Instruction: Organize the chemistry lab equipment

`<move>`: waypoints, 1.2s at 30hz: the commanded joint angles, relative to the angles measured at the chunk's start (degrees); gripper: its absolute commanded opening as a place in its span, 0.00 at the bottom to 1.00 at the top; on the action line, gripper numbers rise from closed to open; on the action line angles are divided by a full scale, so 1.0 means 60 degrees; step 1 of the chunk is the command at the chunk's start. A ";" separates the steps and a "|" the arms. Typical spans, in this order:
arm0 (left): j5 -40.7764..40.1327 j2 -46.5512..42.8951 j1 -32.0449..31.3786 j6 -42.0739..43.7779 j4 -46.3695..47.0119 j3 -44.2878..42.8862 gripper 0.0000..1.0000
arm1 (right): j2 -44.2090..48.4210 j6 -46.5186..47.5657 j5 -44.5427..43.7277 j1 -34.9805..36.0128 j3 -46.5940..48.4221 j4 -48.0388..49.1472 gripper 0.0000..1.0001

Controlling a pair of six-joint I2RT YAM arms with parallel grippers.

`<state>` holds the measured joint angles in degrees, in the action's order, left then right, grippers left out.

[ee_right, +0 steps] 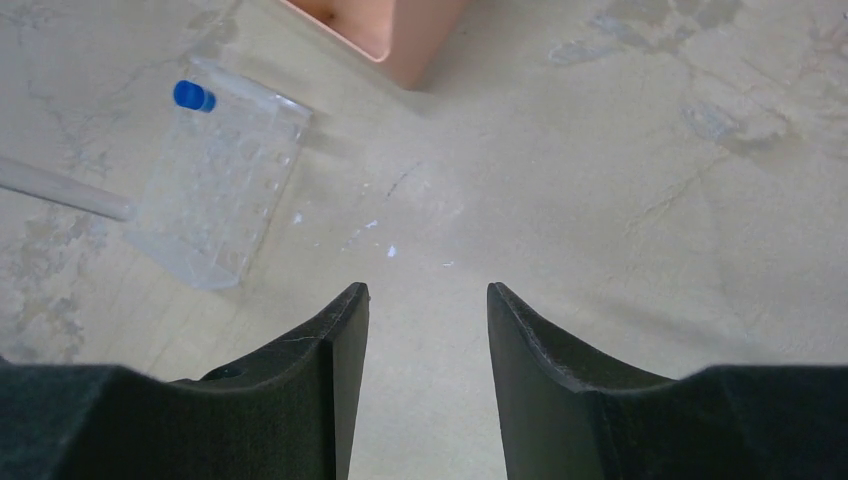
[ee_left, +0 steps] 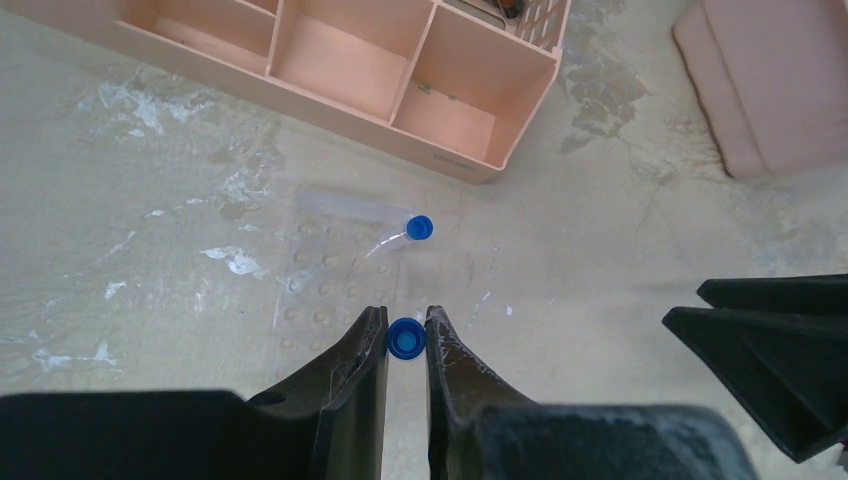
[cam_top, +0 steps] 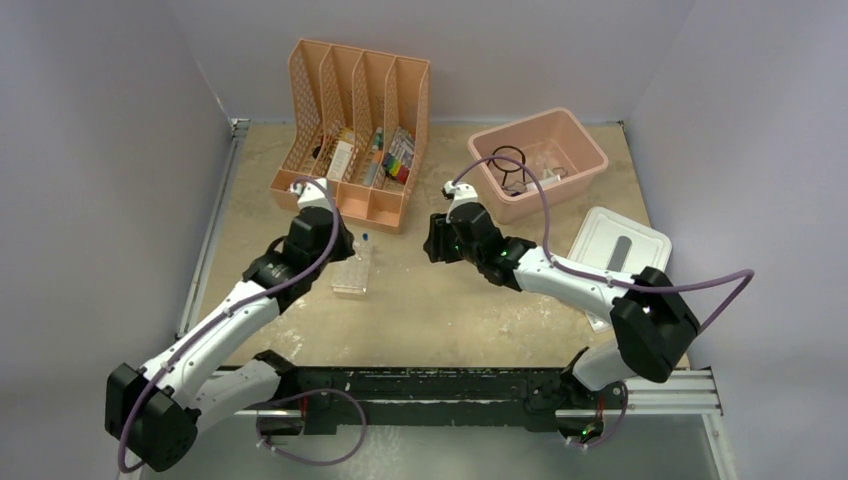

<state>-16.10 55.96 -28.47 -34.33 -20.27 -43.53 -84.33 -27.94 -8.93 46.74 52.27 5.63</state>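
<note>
Left fingers (ee_left: 362, 350) pinch the blue-capped clear tube (ee_left: 405, 340) between their tips at bottom centre, round cap facing the camera; right fingers (ee_right: 335, 340) stand spread.

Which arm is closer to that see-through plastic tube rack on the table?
Left. The left gripper, shut on a blue-capped clear tube, is right at the clear plastic tube rack; the right gripper hangs open, empty, off to its right.

Left wrist view: blue-capped tube (ee_left: 405, 340) pinched in left gripper (ee_left: 405, 318) shows cap only, body hidden beneath. Top edge cuts off peach organizer (ee_left: 380, 70); right edge cuts off pink tub (ee_left: 770, 80). Overhead, organizer contents too small to identify.
</note>
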 commanded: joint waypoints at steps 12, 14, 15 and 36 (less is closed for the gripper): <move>-0.4506 0.1204 -0.2508 0.0303 0.2689 0.0819 0.11 | -0.0090 -0.0846 -0.0306 -0.0327 -0.0124 0.0077 0.49; -0.4820 0.1294 -0.2582 0.0329 0.2964 0.0981 0.11 | -0.0123 -0.0823 -0.0221 -0.0436 -0.0111 0.0048 0.48; -0.4935 0.1324 -0.2604 0.0354 0.3169 0.1080 0.12 | -0.0131 -0.0821 -0.0181 -0.0482 -0.0091 0.0044 0.48; -0.5124 0.1983 -0.2726 0.0944 0.5873 0.2265 0.13 | -0.0551 -0.0951 0.0509 -0.1518 0.0656 -0.1203 0.48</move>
<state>-46.87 66.92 -44.40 -30.37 9.87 -30.28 -88.05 -33.01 -6.26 38.17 53.74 -0.43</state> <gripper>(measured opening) 0.152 0.479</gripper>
